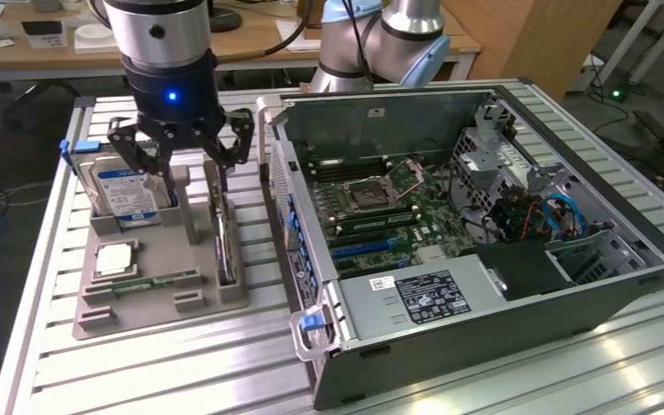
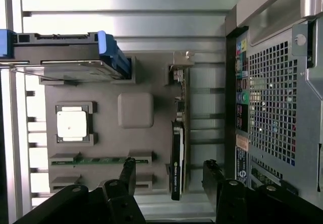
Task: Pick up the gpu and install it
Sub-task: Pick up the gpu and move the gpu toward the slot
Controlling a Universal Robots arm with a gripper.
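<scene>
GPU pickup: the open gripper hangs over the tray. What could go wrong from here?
1. The gpu stands on its thin edge in the tray, between the fingers of the open gripper; an uneven squeeze might tilt or jam it.
2. The upright hard drive stands close by; a finger could knock it on descent.

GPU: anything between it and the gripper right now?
Nothing visible. The gripper hangs open above the gpu, which stands on edge in its slot of the grey tray. In the wrist view the card's top edge is bare, in line with the gap between the fingers. The hard drive sits aside in its own slot.
</scene>
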